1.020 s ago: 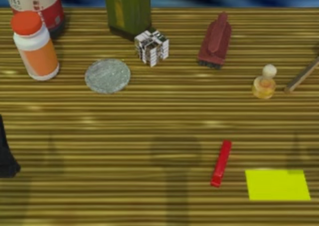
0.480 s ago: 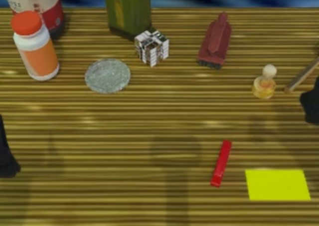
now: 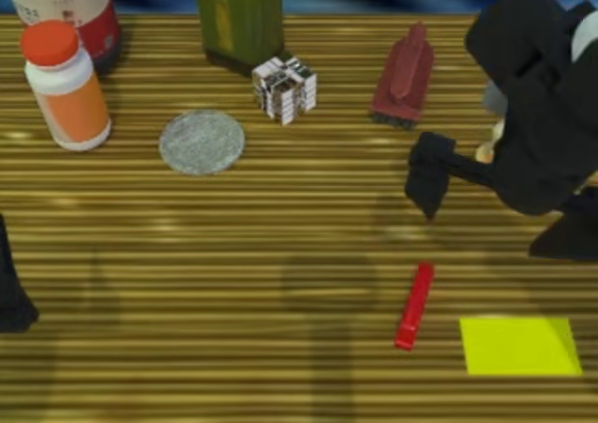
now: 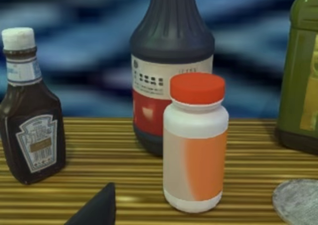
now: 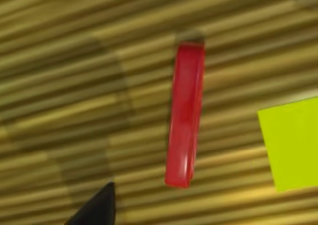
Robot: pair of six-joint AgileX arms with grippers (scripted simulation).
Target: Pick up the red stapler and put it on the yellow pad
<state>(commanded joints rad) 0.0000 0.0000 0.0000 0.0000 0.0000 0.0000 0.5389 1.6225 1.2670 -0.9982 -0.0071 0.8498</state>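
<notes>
red stapler (image 3: pixel 414 305) flat, lengthwise front-to-back, slightly slanted

Back left of striped wooden table (image 3: pixel 187 227): white-and-orange pill bottle with orange cap (image 3: pixel 64 87), dark sauce bottle with red label (image 3: pixel 79 7), brown ketchup-style bottle (image 4: pixel 31 115). Also: tall green carton (image 3: pixel 238 17), round grey disc (image 3: pixel 201 142), patterned cube (image 3: pixel 284 89), maroon wedge-shaped brush (image 3: pixel 404 77).

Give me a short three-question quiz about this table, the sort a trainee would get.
1. True or false: the red stapler lies on the yellow pad.
2. Which arm reaches over the table? A) left B) right
3. Fill in: the white bottle has an ______ cap.

Key: 1. False; it lies on the table, beside the pad and apart from it. 2. B; the right gripper hangs above the stapler, while the left gripper sits at the table's left edge. 3. Orange.
</notes>
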